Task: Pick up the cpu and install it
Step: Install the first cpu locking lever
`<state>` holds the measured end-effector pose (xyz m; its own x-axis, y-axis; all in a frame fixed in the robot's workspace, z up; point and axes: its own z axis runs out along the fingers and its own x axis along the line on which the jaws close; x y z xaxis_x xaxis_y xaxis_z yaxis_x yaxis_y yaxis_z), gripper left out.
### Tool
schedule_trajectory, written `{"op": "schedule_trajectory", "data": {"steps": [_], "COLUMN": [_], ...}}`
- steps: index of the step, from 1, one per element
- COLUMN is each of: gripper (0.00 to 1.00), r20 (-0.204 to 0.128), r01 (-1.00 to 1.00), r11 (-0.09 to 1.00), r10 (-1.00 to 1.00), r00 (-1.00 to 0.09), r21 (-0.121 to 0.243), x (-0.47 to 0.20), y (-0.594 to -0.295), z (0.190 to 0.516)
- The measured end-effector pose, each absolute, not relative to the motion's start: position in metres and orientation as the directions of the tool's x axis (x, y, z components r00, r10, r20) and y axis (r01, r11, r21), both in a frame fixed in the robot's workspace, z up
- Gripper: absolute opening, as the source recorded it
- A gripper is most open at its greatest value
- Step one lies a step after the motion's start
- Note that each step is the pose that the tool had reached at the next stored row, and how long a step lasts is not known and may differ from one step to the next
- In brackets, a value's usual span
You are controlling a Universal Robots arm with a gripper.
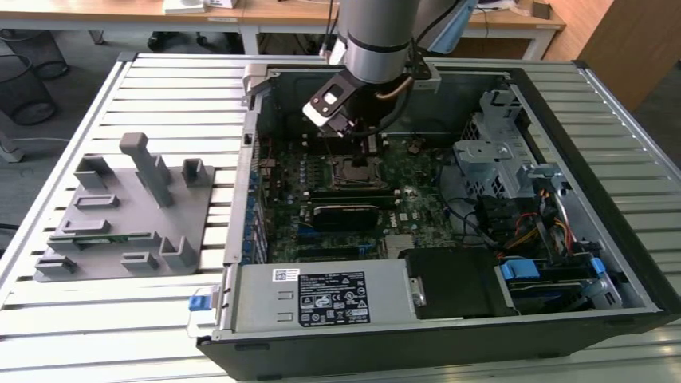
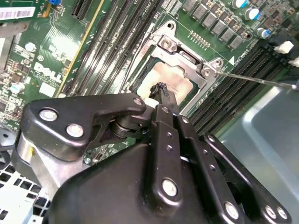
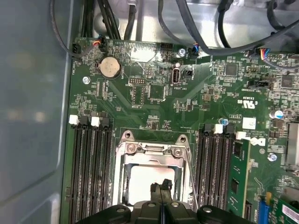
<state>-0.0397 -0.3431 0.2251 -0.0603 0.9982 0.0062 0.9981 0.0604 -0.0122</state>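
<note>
Along the bench's nearest edge sits one open computer case; farther back, on its one motherboard, one cpu lies inside one socket frame, the single gripper over it, fingers closed together, holding nothing

In the exterior view a large black label with white lettering, symbols and rows of small print lies on the grey power supply at the computer case's near edge. A smaller white barcode sticker sits at that label's corner. Both are too small to make out.

In the second wrist view the motherboard carries three things:
- a white printed logo
- a barcode sticker at one edge
- a white triangle mark just off a corner of the socket frame around the cpu

In the first wrist view, white certification marks and a white sticker stand on the board.
</note>
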Motion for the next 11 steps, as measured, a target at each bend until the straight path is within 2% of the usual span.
{"op": "schedule_trajectory", "data": {"steps": [11], "gripper": [0.11], "r20": [0.005], "r01": [0.998], "r11": [0.060], "r10": [0.998], "r00": [-0.060], "r21": [-0.008], "x": [-0.040], "y": [-0.343], "z": [0.239]}}
